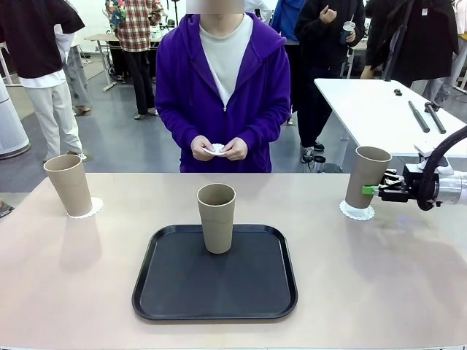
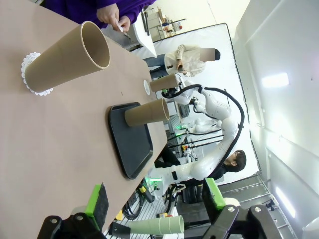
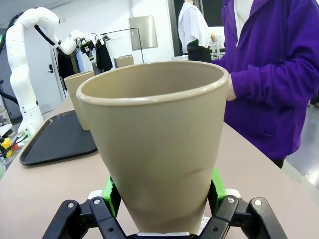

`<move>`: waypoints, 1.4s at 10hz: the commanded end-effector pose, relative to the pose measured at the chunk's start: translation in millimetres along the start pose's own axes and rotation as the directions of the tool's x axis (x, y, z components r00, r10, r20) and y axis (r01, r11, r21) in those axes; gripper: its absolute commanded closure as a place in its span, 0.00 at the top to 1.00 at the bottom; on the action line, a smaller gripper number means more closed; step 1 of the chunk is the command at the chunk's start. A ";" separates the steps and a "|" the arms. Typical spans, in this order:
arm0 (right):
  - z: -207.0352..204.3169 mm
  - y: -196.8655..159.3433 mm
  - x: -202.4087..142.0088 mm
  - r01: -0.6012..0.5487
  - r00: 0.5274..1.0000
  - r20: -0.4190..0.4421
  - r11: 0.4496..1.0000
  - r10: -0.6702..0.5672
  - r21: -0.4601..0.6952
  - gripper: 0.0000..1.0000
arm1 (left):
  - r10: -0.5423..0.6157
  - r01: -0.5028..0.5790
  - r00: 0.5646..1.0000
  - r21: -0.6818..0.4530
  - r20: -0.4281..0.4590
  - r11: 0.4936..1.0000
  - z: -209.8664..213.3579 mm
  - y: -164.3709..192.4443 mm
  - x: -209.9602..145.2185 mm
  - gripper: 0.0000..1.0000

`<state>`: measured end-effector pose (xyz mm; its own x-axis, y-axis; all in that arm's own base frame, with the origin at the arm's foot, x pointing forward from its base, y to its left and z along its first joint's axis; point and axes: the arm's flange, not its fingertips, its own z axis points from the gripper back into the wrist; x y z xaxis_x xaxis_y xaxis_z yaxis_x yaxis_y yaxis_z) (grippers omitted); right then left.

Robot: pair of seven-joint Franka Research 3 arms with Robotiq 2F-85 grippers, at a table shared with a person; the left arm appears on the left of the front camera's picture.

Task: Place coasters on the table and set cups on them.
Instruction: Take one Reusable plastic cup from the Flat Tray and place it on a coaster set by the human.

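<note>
Currently, front view: showing left cup (image 1: 68, 184) on left coaster (image 1: 87, 209) and right cup (image 1: 367, 177) just above right coaster (image 1: 357, 211), both coasters on the table (image 1: 365, 277). Middle cup (image 1: 217, 217) waiting on tray (image 1: 182, 292), with third coaster (image 1: 217, 149) in person's hands (image 1: 201, 149). Right gripper (image 1: 376, 189) clamping right cup.
Left wrist view: showing left gripper (image 2: 154, 196) with fingers spread, holding nothing.
Right wrist view: hiding most of right coaster behind right cup.

Reaching right wrist (image 1: 451, 188) in level from the right side, right gripper (image 1: 373, 190) pointing sideways toward the middle. Clamping its green pads (image 3: 110, 191) on both sides of a cup (image 1: 367, 175), on the lower half of the wall. Holding left gripper (image 2: 154, 196) empty in the air, fingers (image 2: 97, 200) spread wide apart, camera view rolled sideways.
</note>
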<state>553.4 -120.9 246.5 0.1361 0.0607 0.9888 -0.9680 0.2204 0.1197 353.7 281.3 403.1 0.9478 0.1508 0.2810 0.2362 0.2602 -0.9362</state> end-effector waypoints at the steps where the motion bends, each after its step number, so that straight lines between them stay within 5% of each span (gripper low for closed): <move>1: 0.2 -7.6 -2.9 -0.019 1.000 -0.023 1.000 0.019 -0.011 0.84 | -0.009 0.009 1.000 -0.002 -0.002 1.000 1.2 -1.3 -2.0 1.00; 10: -1.1 -16.5 -23.7 0.008 0.997 -0.075 1.000 -0.009 -0.015 0.84 | -0.009 0.009 1.000 -0.002 -0.002 1.000 1.2 -1.3 -2.0 1.00; 11: -1.0 -15.9 -23.9 0.013 0.996 -0.087 1.000 -0.014 -0.012 1.00 | -0.009 0.009 1.000 -0.002 -0.002 1.000 1.2 -1.3 -2.0 1.00; 14: 2.2 -10.9 -17.9 0.013 0.989 -0.146 1.000 -0.017 -0.026 1.00 | -0.009 0.009 1.000 -0.002 -0.002 1.000 1.2 -1.3 -2.0 1.00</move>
<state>558.3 -127.4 222.6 0.1738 0.1490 0.9734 -0.9588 0.2513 0.1327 353.7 281.3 403.1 0.9478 0.1508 0.2810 0.2362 0.2602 -0.9362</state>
